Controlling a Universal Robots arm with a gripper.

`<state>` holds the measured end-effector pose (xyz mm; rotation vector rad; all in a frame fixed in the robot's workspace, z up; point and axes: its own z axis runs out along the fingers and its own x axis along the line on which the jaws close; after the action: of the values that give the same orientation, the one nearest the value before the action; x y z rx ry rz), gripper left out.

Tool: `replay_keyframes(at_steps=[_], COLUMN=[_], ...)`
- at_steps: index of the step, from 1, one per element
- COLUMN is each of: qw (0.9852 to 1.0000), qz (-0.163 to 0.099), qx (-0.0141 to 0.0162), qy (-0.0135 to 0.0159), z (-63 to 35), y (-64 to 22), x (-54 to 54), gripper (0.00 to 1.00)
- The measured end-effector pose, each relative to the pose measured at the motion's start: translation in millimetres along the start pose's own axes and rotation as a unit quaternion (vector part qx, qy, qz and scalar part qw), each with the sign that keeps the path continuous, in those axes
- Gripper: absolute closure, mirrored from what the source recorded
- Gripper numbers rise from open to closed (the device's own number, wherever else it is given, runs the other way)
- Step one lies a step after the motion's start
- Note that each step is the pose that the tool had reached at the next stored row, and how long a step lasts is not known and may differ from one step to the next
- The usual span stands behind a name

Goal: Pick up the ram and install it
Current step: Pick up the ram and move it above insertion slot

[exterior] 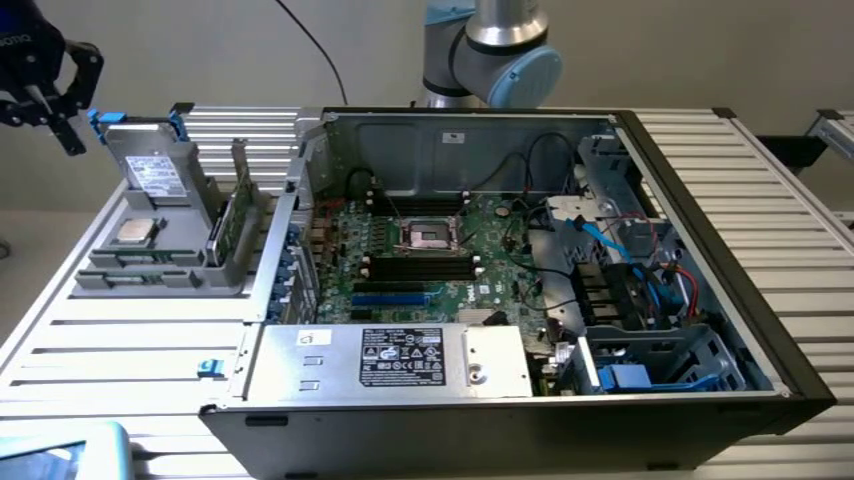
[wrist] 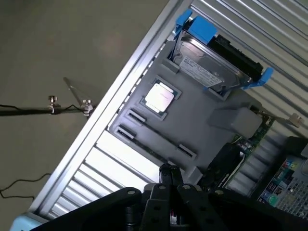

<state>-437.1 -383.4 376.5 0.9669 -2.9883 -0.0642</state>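
**Ram waits in its holder as gripper hangs empty-handed**

From my remote station, the gripper (wrist: 171, 177) has its fingers pressed together on nothing. It hangs in the air above the outer edge of the grey holder (wrist: 197, 122), well apart from the ram (exterior: 238, 228). In the exterior view it sits high at that view's far left, beyond the holder's far corner.

The ram, a narrow green stick, stands on its long edge in a slot of the holder, at the near end, in front of the processor chip. In the wrist view I can make out only a thin dark strip of it, in a long slot beside the processor chip.

Sharing the holder are the grey drive (wrist: 211, 65) with blue tabs, propped up at the far end, and the small square silver processor chip (wrist: 160, 96), lying flat in its recess.

The holder rests on a slatted metal table (exterior: 120, 340), just beside the case. Inside the case the motherboard (exterior: 501, 255) lies face up, with its dark memory slots (exterior: 420, 266) running alongside the processor socket (exterior: 430, 235). The power supply (exterior: 387, 358) sits along the case's near wall.
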Motion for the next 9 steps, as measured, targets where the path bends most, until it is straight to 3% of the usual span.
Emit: replay_keyframes(at_steps=[5, 9], qw=[0.9990, 0.9966], qz=[-0.045, -0.082], qx=[-0.0006, -0.0010], qy=[0.0018, 0.0032], z=[0.2, 0.3], y=[0.0, 0.0], x=[0.0, 0.0], gripper=[0.89, 0.89])
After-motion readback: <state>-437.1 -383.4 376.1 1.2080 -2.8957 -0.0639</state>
